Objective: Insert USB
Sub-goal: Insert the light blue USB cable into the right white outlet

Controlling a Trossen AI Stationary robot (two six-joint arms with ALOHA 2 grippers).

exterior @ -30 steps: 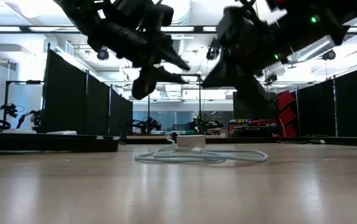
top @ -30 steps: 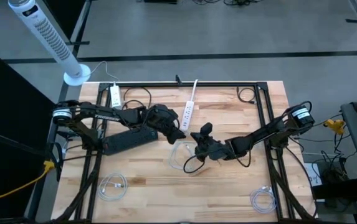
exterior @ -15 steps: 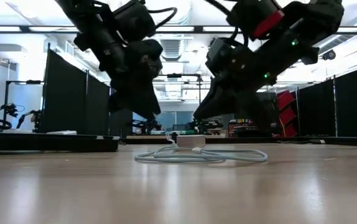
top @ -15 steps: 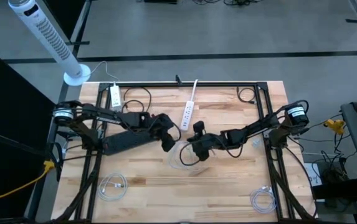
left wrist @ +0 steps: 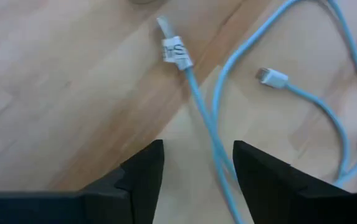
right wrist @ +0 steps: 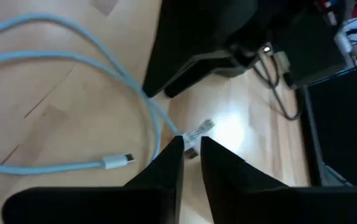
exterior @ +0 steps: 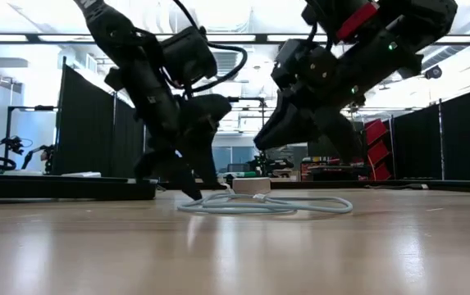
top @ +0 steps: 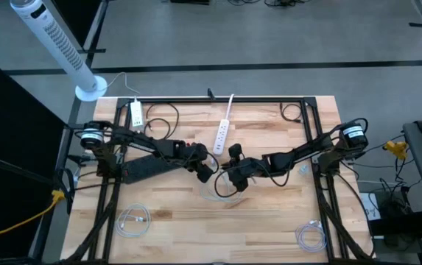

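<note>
The step in hand looks like the approach to the pick: the left gripper (top: 206, 172) is down at the table (top: 269, 221) with its jaws spread and empty, and in the left wrist view the pale blue cable (left wrist: 206, 118) runs out from between its fingers (left wrist: 142, 174), its near strand passing straight through the gap. Ahead of those fingers lies the labelled plug (left wrist: 166, 28), with a white label (left wrist: 176, 51) wrapped just behind it; the label carries dark characters, but they are too small to read (no brand can be made out anywhere). The small white connector (left wrist: 270, 76) lies off to the side of the same fingers, apart from them. The right gripper (top: 234, 179) hovers just across the cable loop, its fingers nearly closed with only a thin gap and nothing between them. Next, I judge, the left jaws must close on the cable near a plug, squarely enough that the plug can be aimed at a socket.
</note>
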